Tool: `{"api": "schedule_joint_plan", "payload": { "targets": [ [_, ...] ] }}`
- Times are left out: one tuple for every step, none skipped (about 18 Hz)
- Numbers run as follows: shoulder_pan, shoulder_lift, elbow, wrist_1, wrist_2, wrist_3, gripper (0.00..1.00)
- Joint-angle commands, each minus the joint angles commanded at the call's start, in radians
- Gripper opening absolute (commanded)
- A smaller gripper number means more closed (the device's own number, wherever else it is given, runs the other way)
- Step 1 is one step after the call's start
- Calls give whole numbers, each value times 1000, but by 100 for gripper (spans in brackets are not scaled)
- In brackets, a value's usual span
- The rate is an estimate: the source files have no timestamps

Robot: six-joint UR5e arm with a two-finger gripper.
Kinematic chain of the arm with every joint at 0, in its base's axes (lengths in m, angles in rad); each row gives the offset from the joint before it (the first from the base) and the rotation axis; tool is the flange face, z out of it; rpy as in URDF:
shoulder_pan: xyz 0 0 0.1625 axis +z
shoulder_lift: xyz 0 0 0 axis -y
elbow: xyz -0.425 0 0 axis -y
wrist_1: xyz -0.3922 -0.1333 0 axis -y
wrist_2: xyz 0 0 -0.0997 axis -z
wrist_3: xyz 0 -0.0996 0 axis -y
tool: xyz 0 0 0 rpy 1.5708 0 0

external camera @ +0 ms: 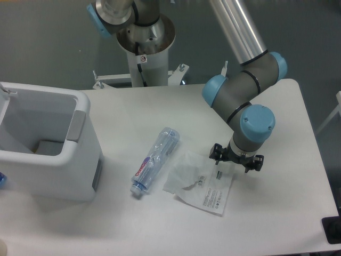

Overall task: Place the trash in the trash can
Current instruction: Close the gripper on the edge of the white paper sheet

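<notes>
A crushed clear plastic bottle (154,160) with a red-lettered label and blue cap lies on the white table (160,112), slanting from upper right to lower left. Just right of it lies a flat crinkled clear-white wrapper (201,182) with small print. My gripper (235,162) hangs over the wrapper's upper right corner, pointing down. Its fingers are visible below the wrist, spread wide open and holding nothing. The large white trash can (45,143) stands at the table's left edge, its opening facing up and a grey handle panel on its right side.
The robot's base column (145,45) stands behind the table's far edge. The arm's grey and blue joints (240,93) reach over the right half of the table. A dark object (333,229) sits at the lower right corner.
</notes>
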Motion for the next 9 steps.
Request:
{"api": "schedule_joint_plan", "payload": {
  "targets": [
    [-11,-2,2,0,0,-12,100],
    [-15,-5,2,-2,0,-15,100],
    [-18,-11,0,0,2,-16,99],
    [-28,-12,2,-2,2,-16,84],
    [-32,-14,2,-3,2,-14,67],
    [-35,-14,0,-5,2,-14,49],
    [-35,-12,2,-8,0,-14,30],
    [-35,-12,2,-11,0,-12,10],
    [-34,-9,2,-15,-2,-5,0]
  ]
}}
